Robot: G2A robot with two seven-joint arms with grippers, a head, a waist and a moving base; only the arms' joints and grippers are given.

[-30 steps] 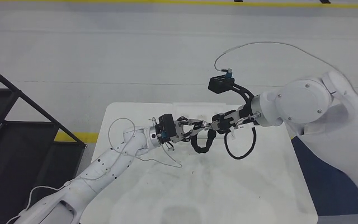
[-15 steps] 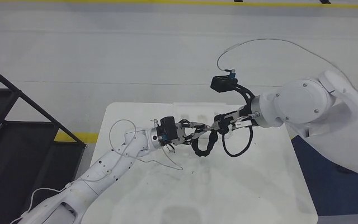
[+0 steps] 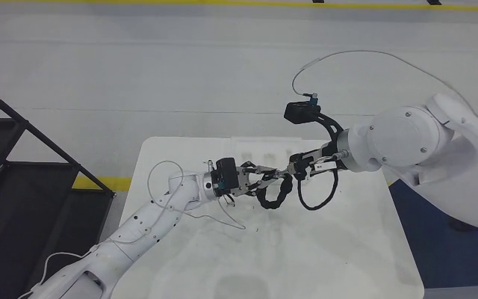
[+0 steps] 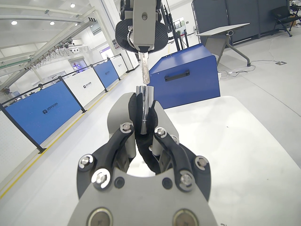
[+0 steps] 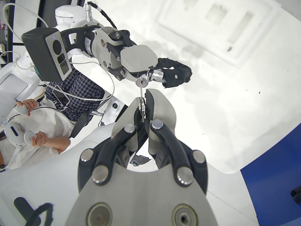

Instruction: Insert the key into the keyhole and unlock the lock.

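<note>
— Two grippers in the left wrist view: state of each?
— Status, left gripper (image 4: 141,101): fingers closed on the lock (image 4: 144,118), clamping its chrome cylinder (image 4: 145,97), whose free end protrudes past the fingertips. Status, right gripper (image 4: 143,36): closed on the silver head of the key (image 4: 145,68), blade pointing at the cylinder.
— Blade-to-cylinder alignment?
— In line. Tip sits at the cylinder's end face; entry cannot be confirmed from this side. Both parts are held above the table (image 4: 235,142).
— Right wrist view?
— Key head is pinched between the right gripper's pads, blade straight out. Tip meets the keyhole (image 5: 141,82) in the round end face. The lock's black cable (image 5: 176,74) projects sideways beyond the left gripper. A foam tray (image 5: 268,15) with three rectangular recesses lies on the table, well apart from the lock.
— Top view?
— Arms extend from opposite sides; grippers meet tip to tip over the table's far part. Cable forms a loop beside the meeting point. Key and lock sit between the two grippers, off the surface.
</note>
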